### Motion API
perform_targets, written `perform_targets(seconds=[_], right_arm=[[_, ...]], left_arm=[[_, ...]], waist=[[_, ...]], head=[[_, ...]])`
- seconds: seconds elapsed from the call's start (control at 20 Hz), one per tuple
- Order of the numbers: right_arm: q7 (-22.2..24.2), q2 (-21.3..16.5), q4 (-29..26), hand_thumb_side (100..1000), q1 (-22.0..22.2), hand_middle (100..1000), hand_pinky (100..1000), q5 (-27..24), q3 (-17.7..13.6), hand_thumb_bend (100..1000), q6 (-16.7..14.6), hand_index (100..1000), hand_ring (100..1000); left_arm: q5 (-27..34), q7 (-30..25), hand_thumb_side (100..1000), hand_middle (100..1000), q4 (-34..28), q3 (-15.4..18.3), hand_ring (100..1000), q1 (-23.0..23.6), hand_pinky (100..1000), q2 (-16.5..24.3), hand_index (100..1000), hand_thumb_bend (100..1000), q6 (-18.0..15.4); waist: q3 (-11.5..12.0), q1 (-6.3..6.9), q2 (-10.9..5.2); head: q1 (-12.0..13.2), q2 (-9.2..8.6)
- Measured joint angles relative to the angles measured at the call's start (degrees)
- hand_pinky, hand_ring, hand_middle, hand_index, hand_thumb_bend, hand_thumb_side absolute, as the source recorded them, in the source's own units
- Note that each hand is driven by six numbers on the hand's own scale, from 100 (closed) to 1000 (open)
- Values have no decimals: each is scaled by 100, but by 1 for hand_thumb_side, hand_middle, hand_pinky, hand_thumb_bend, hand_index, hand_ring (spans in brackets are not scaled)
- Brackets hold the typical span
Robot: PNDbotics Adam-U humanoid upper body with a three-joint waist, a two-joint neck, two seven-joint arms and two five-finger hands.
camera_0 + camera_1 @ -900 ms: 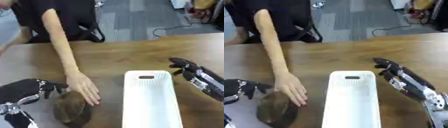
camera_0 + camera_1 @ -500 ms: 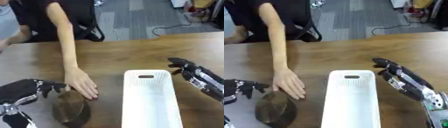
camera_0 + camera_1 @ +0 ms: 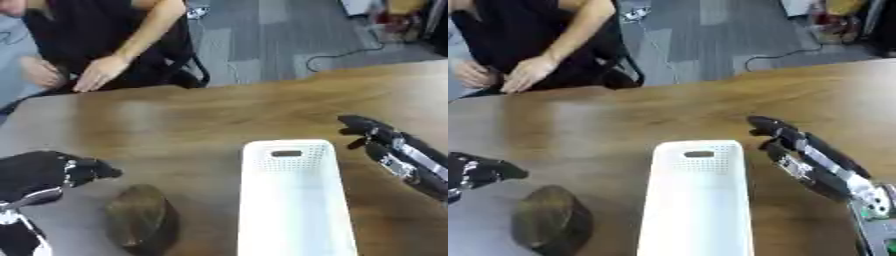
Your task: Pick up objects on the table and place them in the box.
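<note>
A: Handling first. How is the brown object (image 3: pixel 143 219) judged?

B: A dark brown, short, flat-topped cylinder is seen lying on the counter (image 3: pixel 201 120), just to the left of the white box (image 3: pixel 293 200) and near the front edge. What it is cannot be told. It is judged to be fairly light and stiff, with a smooth, flat top that may be slippery, so a grip across its narrower sides is advised rather than on the top.

A: Which hand is placed for that?

B: The left hand (image 3: pixel 54 171) is held just above and to the left of the object, apart from it; its fingers are extended and nothing is gripped. The right hand (image 3: pixel 798 150) is stretched out flat beside the box's right wall, fingers straight, with nothing held.

A: How is the box laid out?

B: It is set lengthwise, running away from the robot, with a handle slot (image 3: pixel 286 153) at its far end and perforated walls. Nothing is seen inside it.

A: And the room for moving?

B: Bare counter is left behind the object and between it and the box, so a short lift and a carry to the right are judged enough. The box's near wall must be cleared, and the object's closeness to the counter's front edge calls for care.
</note>
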Motion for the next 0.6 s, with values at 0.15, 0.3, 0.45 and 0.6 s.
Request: perform_targets(seconds=[0.15,0.3,0.45,0.6], right_arm=[[29,-1,-29,1000,12,1000,788,0,5,100,29,1000,924],[48,-3,-49,1000,15,1000,788,-1,10,100,49,1000,924],[51,-4,-52,1000,15,1000,788,-1,12,100,52,1000,924],[61,-4,-64,1000,15,1000,788,-2,13,100,63,1000,923]], left_arm=[[69,-64,667,877,-1,-85,780,-65,669,36,993,841,-27],[79,-88,666,877,-1,-88,779,-76,668,42,993,839,-26],[79,-105,667,876,0,-88,776,-76,666,42,994,836,-21],[79,-113,668,877,3,-88,775,-75,666,42,994,834,-15]], waist=[[-15,14,-5],[-19,26,-6],[-17,27,-6],[-12,27,-6]], head=[[-1,0],[-3,0],[-3,-1],[-3,-1]])
